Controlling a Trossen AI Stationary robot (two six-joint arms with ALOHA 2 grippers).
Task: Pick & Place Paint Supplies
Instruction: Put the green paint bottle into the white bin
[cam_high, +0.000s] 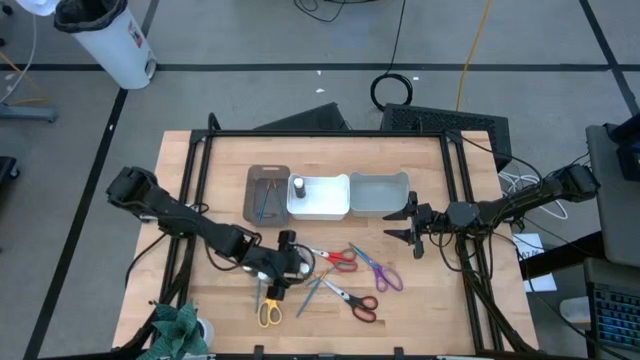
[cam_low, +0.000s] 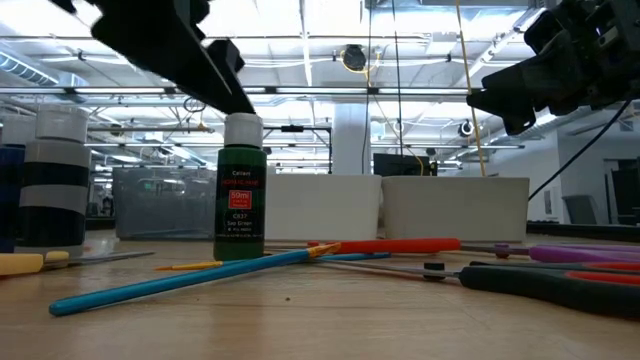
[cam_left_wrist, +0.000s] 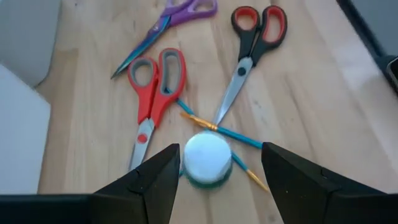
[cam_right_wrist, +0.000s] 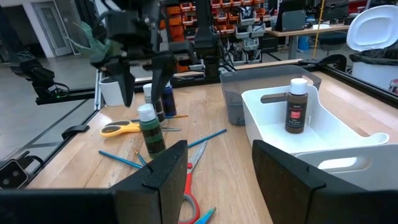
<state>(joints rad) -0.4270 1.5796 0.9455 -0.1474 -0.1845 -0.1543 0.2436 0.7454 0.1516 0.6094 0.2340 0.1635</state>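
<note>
A green paint bottle with a white cap (cam_left_wrist: 207, 158) stands upright on the wooden table (cam_high: 430, 290), among teal brushes (cam_low: 180, 280). It also shows in the low view (cam_low: 240, 185) and in the right wrist view (cam_right_wrist: 151, 129). My left gripper (cam_left_wrist: 221, 151) is open and tipped downward. Its fingers stand on either side of the cap, a little above it, and touch nothing. My right gripper (cam_high: 412, 225) hovers open and level near the grey bin (cam_high: 380, 193), with nothing between its fingers.
Red (cam_high: 335, 257), purple (cam_high: 382, 272), red-black (cam_high: 357, 302) and yellow (cam_high: 268, 312) scissors lie around the bottle. At the far side stand a brown bin (cam_high: 268, 192) holding brushes, and a white bin (cam_high: 325, 200) holding a brown bottle (cam_right_wrist: 296, 106). More bottles (cam_low: 55, 180) stand at the near left.
</note>
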